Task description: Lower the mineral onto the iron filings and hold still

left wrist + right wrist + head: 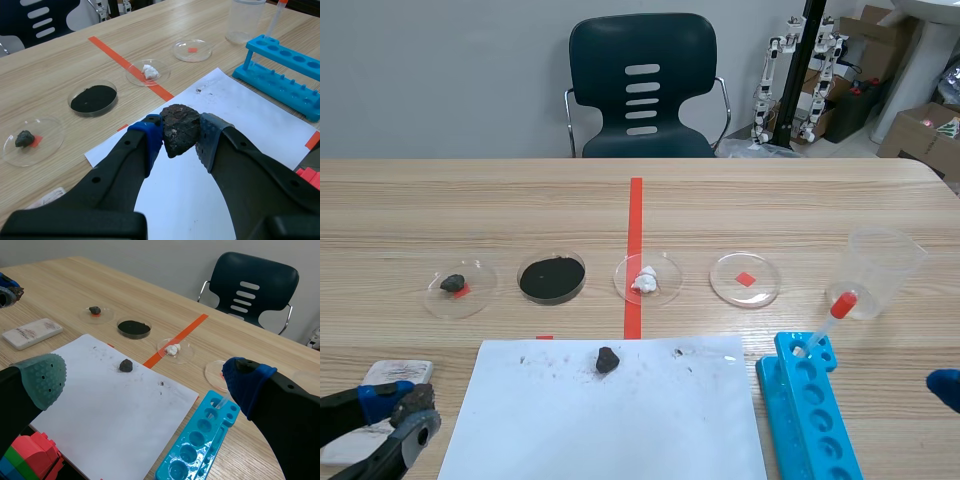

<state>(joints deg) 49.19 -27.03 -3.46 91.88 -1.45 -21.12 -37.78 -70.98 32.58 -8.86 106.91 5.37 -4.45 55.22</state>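
My left gripper (180,142) is shut on a dark, rough mineral (178,129), held just off the near-left edge of the white paper (240,150). In the scene view this gripper (405,408) is low at the front left. The iron filings fill a round dish (552,278) as a black disc, ahead of the held mineral and to the right of it (93,98). My right gripper (145,385) is open with nothing between its fingers, off to the right of the paper. A second dark stone (607,360) lies on the paper.
Other dishes in the row hold a small dark stone (453,284), a white lump (646,280) and a red square (746,279). A beaker (878,272), a pipette (830,320) and a blue tube rack (810,405) stand on the right. A white box (390,375) lies by the left gripper.
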